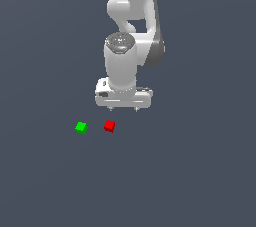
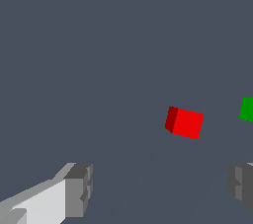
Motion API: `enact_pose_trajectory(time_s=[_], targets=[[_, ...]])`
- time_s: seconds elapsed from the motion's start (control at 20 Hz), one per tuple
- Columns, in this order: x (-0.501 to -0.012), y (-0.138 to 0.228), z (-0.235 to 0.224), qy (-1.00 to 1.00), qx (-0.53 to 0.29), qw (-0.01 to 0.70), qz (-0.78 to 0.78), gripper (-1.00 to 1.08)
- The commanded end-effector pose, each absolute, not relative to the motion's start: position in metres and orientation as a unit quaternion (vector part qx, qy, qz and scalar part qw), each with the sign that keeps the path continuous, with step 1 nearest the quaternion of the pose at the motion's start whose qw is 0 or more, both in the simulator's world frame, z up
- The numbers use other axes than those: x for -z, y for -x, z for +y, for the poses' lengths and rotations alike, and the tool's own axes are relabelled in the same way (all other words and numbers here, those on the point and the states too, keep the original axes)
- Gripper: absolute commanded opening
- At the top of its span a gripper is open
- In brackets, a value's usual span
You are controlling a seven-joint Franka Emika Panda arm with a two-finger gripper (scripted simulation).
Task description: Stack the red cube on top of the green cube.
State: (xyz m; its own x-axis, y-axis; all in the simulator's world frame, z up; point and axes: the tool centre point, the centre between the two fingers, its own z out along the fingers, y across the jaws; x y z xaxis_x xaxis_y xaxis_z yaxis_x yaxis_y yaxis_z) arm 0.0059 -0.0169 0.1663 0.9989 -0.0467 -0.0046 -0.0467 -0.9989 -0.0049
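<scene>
The red cube (image 1: 109,126) lies on the dark grey floor, with the green cube (image 1: 81,127) a short way to the exterior view's left of it; the two are apart. My white gripper (image 1: 123,109) hangs above the floor, up and to the exterior view's right of the red cube, holding nothing. In the wrist view the red cube (image 2: 185,122) and the green cube (image 2: 246,109), cut by the frame edge, lie beyond the gripper (image 2: 160,188). Its two grey fingertips (image 2: 79,188) stand wide apart, so it is open.
The white arm (image 1: 131,16) rises behind the gripper. The flat dark grey floor (image 1: 190,171) spreads all around the cubes.
</scene>
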Motion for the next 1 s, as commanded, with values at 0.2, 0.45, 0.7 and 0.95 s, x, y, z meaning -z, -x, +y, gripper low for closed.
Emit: enact_pose_trajectory(time_s=[0.2,0.45,0.7,0.95], targets=[[-0.161,-0.006,-0.021,1.0,-0.002,0.002,0.03,1.0],[-0.138,-0.008,-0.039,0.998,-0.002,0.001,0.058,1.0],[-0.102,-0.009,-0.066,0.995,-0.001,-0.001,0.102,1.0],[-0.078,-0.008,-0.085,0.991,0.0,-0.001,0.132,1.0]])
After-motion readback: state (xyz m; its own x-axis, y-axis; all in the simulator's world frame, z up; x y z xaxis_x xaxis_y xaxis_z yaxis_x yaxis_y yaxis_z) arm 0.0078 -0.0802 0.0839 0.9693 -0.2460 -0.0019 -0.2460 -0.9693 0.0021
